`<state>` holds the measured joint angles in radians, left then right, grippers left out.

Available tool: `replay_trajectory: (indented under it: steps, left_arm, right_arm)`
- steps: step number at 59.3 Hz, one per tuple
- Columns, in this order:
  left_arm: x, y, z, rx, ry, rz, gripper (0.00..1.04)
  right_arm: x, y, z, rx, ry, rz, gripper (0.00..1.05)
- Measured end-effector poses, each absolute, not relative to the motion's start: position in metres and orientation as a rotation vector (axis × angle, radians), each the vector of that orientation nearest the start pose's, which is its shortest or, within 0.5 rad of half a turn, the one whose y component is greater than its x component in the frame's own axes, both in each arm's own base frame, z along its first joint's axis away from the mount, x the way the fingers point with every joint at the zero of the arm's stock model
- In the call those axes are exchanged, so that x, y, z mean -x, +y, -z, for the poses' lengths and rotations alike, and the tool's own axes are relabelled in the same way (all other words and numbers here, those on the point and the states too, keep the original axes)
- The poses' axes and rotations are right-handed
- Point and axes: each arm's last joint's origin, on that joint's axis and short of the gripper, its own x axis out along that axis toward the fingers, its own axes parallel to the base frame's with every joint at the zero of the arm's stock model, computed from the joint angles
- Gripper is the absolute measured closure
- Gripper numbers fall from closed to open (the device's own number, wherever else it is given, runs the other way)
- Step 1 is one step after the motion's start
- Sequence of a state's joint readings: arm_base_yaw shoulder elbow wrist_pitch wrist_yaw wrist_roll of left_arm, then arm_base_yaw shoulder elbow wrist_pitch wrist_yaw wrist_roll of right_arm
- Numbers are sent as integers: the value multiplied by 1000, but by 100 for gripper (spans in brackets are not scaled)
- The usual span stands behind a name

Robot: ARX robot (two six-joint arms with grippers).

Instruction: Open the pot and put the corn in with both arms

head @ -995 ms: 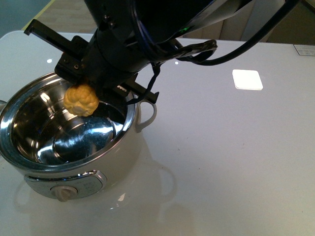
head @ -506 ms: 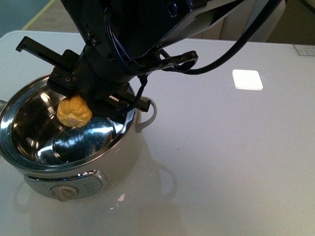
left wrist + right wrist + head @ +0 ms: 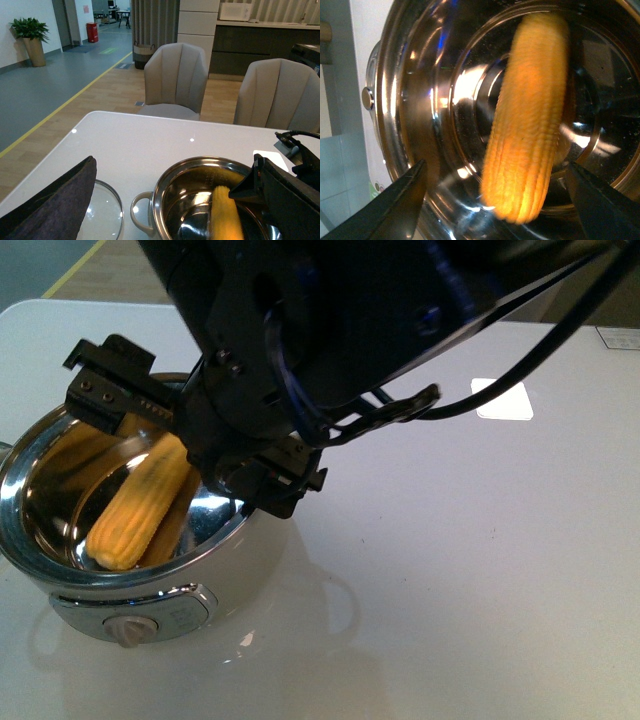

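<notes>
The cream-white pot (image 3: 240,560) stands open at the table's left front, and the yellow corn (image 3: 135,510) slants inside its steel bowl, motion-blurred. My right gripper (image 3: 190,430) hangs open over the bowl, one finger on each side and neither touching the cob. In the right wrist view the corn (image 3: 530,120) lies between the spread fingertips (image 3: 395,200) against the shiny bowl (image 3: 420,100). The left wrist view shows the pot's rim (image 3: 160,200), the corn (image 3: 225,215) and the right arm (image 3: 285,195). One dark padded finger (image 3: 55,200) of my open left gripper shows beside the pot, holding nothing.
A round glass lid (image 3: 102,215) lies flat on the table beside the pot's loop handle (image 3: 137,215). The dial knob (image 3: 128,630) faces the front edge. A bright white patch (image 3: 505,400) marks the table at right. Two beige chairs (image 3: 175,80) stand beyond the far edge.
The right gripper has sunk over the pot and opened. The corn, held end-on above the bowl before, has left the fingers and now lies slanted inside the pot.
</notes>
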<state>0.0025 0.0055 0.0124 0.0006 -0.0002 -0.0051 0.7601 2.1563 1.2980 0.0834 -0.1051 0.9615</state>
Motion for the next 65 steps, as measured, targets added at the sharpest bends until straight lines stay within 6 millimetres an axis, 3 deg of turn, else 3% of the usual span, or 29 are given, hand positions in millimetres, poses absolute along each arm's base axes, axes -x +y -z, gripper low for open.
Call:
replay_trajectory:
  steps: [11, 18, 32, 43, 49, 53, 57, 65]
  left_arm:
    - [-97, 0, -167, 5, -7, -3, 7]
    - [-97, 0, -167, 5, -7, -3, 7]
    - [-97, 0, -167, 5, -8, -3, 7]
    - [-97, 0, -167, 5, -8, -3, 7]
    - [-97, 0, -167, 5, -7, -3, 7]
    - [-97, 0, -167, 5, -7, -3, 7]
    - [-97, 0, -167, 5, -7, -2, 7]
    - [-97, 0, -167, 5, -7, -3, 7]
  right_arm:
    - [-313, 272, -144, -733, 959, -378, 9]
    - [-310, 240, -166, -816, 880, -362, 9]
    - [-292, 153, -194, -883, 713, -262, 9]
    - [-256, 76, -198, -759, 591, -155, 9]
    - [-233, 44, -195, -678, 549, -94, 9]
    - [-220, 30, -195, -627, 514, -65, 9]
    - [-218, 28, -198, -599, 494, -73, 9]
    - [-209, 23, -183, -279, 163, 2, 29]
